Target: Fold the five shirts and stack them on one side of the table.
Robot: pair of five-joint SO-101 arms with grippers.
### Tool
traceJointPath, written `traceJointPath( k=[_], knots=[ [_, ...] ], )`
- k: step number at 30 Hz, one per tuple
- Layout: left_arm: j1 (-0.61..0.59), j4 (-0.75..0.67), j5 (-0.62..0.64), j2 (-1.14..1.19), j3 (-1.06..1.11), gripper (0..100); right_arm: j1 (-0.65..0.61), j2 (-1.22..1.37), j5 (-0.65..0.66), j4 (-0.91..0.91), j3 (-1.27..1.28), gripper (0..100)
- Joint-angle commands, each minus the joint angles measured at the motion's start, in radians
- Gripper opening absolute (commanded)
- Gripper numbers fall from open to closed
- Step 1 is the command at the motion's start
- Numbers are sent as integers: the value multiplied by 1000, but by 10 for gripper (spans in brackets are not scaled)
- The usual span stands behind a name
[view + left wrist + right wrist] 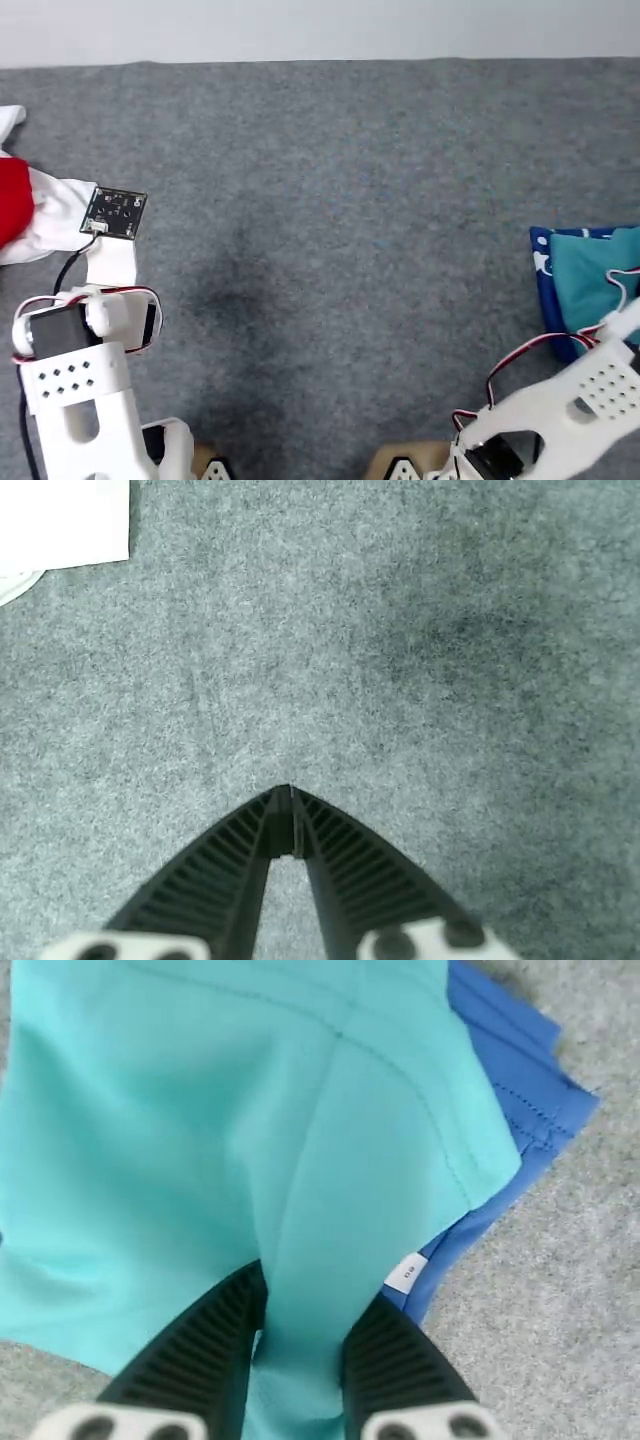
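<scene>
A teal shirt [200, 1130] lies on top of a blue shirt [520, 1110] at the table's right edge, seen from above as teal shirt [595, 275] on blue shirt [545, 280]. My right gripper [305, 1295] is shut on a raised fold of the teal cloth, which runs between its black fingers [205, 1335]. A white and red shirt [30, 210] lies bunched at the far left edge. My left gripper [290, 800] is shut with nothing in it, well above bare carpet; a white corner of cloth [60, 520] lies beyond it.
Grey carpet [340, 200] covers the table, with a wide bare stretch between the two arms. The left arm [80, 350] stands at the front left, the right arm [560, 400] at the front right. A pale wall runs along the far edge.
</scene>
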Motion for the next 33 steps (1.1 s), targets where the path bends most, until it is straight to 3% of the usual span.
traceJointPath(
  k=[1,6,14,17,20,25,27,33],
  knots=[
    [-2,-11,-6,-17,-2,3,13,-48,6,19,-11,162],
    [-2,-11,-6,-17,-2,3,4,-87,6,111,-86,386],
    [-2,-11,-6,-12,-1,3,-50,-150,3,177,-140,393],
    [-2,-11,-6,-12,-1,3,-74,-120,-55,174,-140,393],
    [-2,-11,-6,-12,-1,3,-87,-79,-103,168,-141,323],
    [-2,-11,-6,-12,-1,3,-122,-39,-109,180,-141,0],
    [-2,-11,-6,-12,-1,3,-137,-33,-109,203,-141,53],
    [-2,-11,-6,-12,-1,3,-148,1,-110,200,-138,9]
  ],
)
